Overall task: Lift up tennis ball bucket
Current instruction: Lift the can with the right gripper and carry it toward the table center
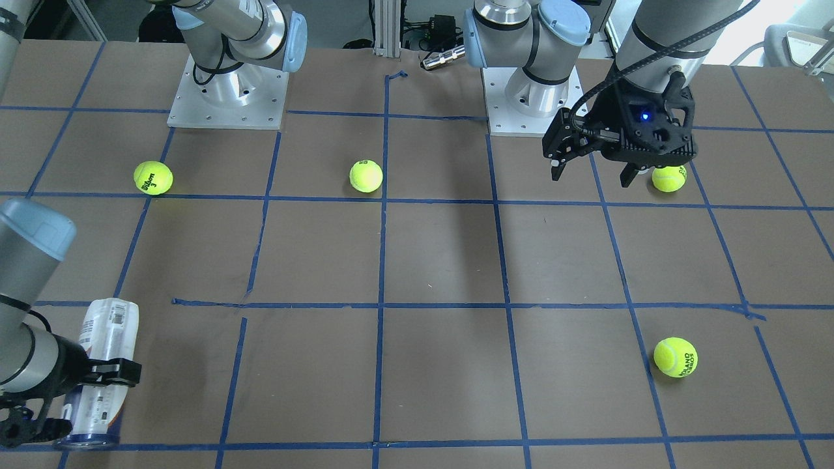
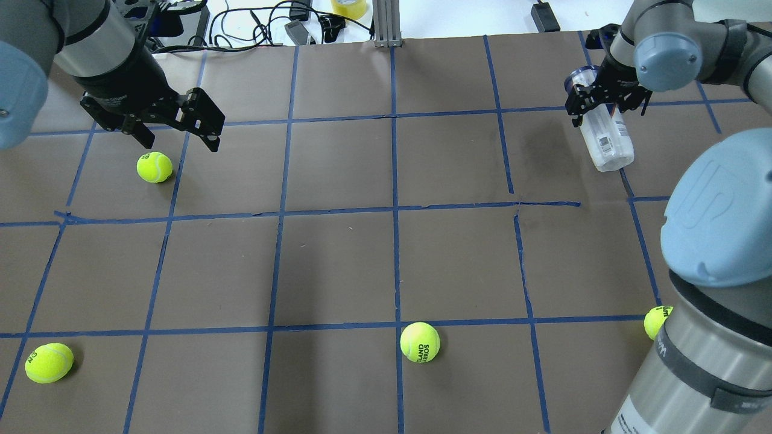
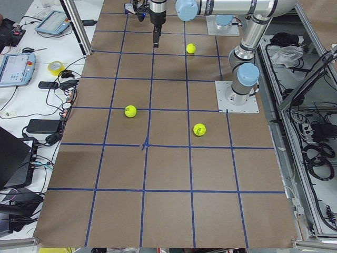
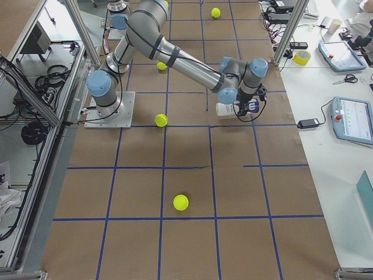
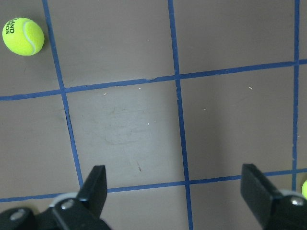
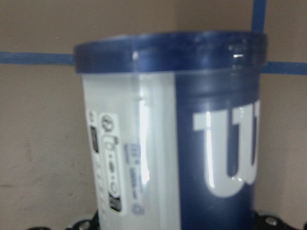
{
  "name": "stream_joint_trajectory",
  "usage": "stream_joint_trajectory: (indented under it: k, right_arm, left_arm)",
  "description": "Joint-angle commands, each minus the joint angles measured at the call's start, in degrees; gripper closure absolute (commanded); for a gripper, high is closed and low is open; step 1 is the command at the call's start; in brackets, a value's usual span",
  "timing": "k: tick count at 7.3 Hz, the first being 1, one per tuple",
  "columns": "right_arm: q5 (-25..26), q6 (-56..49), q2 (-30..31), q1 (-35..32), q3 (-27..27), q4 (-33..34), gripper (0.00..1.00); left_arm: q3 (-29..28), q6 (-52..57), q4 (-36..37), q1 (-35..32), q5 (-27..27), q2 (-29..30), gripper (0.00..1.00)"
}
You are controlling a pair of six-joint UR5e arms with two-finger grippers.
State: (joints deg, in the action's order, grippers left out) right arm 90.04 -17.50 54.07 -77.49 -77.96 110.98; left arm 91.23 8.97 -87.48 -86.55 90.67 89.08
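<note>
The tennis ball bucket [image 2: 608, 140] is a clear can with a white and navy label and a navy rim. It is at the table's far right, tilted. My right gripper [image 2: 605, 102] is shut on it near its rim end. In the front-facing view the bucket [image 1: 107, 339] is at the lower left with the gripper's fingers [image 1: 117, 372] across it. The right wrist view shows the bucket [image 6: 168, 134] close up. I cannot tell if it touches the table. My left gripper [image 2: 175, 129] is open and empty above bare table.
Loose tennis balls lie at the near left [image 2: 48, 361], near middle [image 2: 420, 342] and near right [image 2: 657, 321], the last one near my right arm's base. Cables and tape rolls sit beyond the table's far edge. The left wrist view shows the table [image 5: 144, 124] with a tennis ball and part of another.
</note>
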Motion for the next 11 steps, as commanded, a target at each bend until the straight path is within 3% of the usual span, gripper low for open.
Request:
stream_joint_trajectory:
  k: [1, 5, 7, 8, 10, 11]
  right_arm:
    - [0.1, -5.0, 4.7, -8.8, -3.5, -1.4, 0.23]
    - [0.1, -16.8, 9.4, -22.1, -6.5, -0.7, 0.23]
    - [-1.3, -25.4, 8.7, -29.4, -6.8, 3.3, 0.23]
    - [-4.1, -26.6, 8.2, -31.5, -7.6, 4.1, 0.23]
    - [-7.1, -40.5, 4.7, -34.5, -7.9, 13.2, 0.18]
    - [-7.4, -44.4, 3.4, -35.0, -7.8, 13.6, 0.16]
  left_arm:
    - [0.0, 0.0, 0.0, 0.1, 0.0, 0.0, 0.0]
    - [-0.7, 0.2, -0.1, 5.2, 0.0, -0.4, 0.0]
    - [-0.6, 0.2, -0.1, 6.6, 0.0, -0.6, 0.0]
    - [-0.6, 0.2, 0.0, 6.7, 0.0, -0.5, 0.0]
    - [-0.5, 0.2, -0.1, 6.7, 0.0, -0.7, 0.0]
    - [-0.5, 0.2, 0.0, 6.7, 0.1, -0.7, 0.0]
